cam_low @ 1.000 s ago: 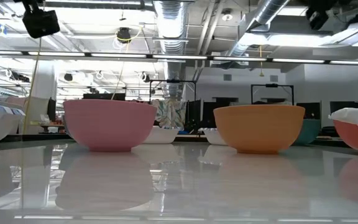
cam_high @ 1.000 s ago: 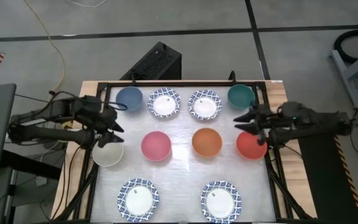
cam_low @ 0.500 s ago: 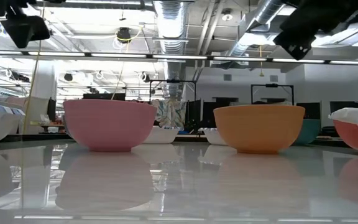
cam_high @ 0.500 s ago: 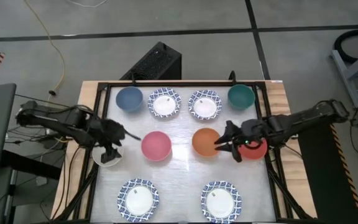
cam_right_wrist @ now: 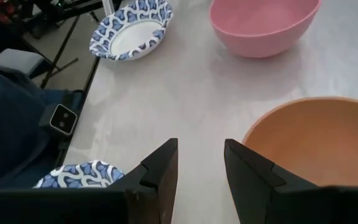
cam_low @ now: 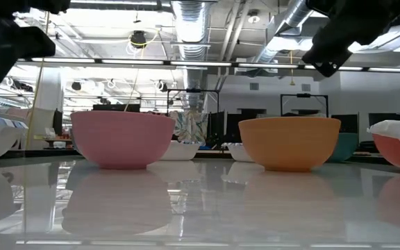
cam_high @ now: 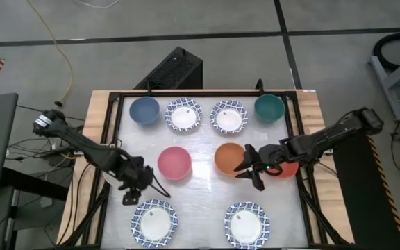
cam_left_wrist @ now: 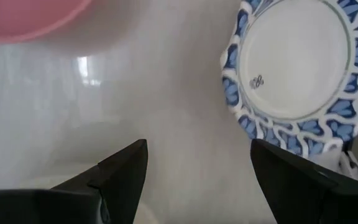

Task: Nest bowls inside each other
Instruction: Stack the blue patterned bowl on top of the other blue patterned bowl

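Both arms have swung inward: the empty, spread left gripper (cam_high: 146,186) nears the lower-left patterned bowl (cam_high: 154,221); the part-open, empty right gripper (cam_high: 246,169) reaches the orange bowl (cam_high: 229,157).

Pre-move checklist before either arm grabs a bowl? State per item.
1. Left gripper open and empty: ok. Wide gap seen in the left wrist view, nothing between the fingers.
2. Left gripper lined up on a bowl: not ok. It hangs over bare table between the pink bowl and the front-left patterned bowl.
3. Right gripper empty: ok. Jaws apart, nothing held.
4. Right gripper on target: cannot tell. It hovers at the orange bowl rim's near side, not around it.
5. Red bowl free: not ok, the right arm covers most of it.
6. Cream bowl visible: only partly, mostly hidden under the left arm.
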Robot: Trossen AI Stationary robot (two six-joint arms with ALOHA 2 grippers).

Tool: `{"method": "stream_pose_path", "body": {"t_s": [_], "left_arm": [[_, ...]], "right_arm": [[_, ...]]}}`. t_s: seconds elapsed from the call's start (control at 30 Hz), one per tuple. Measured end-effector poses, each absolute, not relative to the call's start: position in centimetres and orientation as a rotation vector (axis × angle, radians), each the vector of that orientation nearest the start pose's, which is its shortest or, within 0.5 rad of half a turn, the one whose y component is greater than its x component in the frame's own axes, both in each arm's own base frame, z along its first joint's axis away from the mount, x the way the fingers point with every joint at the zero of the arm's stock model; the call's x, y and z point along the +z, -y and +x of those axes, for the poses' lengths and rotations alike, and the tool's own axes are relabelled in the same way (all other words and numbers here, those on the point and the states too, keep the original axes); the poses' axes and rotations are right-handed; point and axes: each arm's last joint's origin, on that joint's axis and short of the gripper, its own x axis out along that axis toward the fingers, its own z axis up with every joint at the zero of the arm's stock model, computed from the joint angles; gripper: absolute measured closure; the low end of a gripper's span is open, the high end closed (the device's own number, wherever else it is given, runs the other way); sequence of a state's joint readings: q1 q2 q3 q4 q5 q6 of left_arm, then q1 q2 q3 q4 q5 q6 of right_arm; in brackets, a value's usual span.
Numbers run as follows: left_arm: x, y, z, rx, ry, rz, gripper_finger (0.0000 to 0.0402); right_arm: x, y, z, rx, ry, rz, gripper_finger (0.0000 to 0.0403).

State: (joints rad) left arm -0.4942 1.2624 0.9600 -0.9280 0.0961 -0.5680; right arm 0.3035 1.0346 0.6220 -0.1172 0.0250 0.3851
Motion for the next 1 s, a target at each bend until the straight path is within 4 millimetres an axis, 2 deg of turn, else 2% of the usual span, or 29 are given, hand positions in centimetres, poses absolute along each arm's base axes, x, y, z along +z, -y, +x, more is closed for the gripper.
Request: {"method": "stream_pose_path", "body": {"t_s": [0.23,0.43,0.53,0.7,0.83,1.0], "left_arm": [[23.5,12.3,21.0,-0.184,-1.306,-0.212,0.0127],[24.1,12.4,20.6,-0.172,-1.271,-0.245,0.0127],[26.0,12.2,20.5,-0.169,-1.190,-0.266,0.0127],[30.4,11.6,20.0,-0.170,-1.005,-0.273,0.0127],[33.7,10.7,18.9,-0.153,-0.854,-0.264,0.0127],[36.8,9.3,17.2,-0.103,-0.686,-0.231,0.0127]], "right_arm": [[23.7,-7.1,20.5,0.196,-0.584,0.282,0.0251],[22.6,-7.9,19.4,0.153,-0.739,0.389,0.0251],[22.3,-8.4,18.8,0.123,-0.792,0.430,0.0251],[22.3,-9.6,18.2,0.136,-0.804,0.479,0.0251],[21.8,-10.9,18.0,0.125,-0.823,0.501,0.0251],[20.7,-12.7,18.6,0.163,-0.847,0.502,0.0251]]}}
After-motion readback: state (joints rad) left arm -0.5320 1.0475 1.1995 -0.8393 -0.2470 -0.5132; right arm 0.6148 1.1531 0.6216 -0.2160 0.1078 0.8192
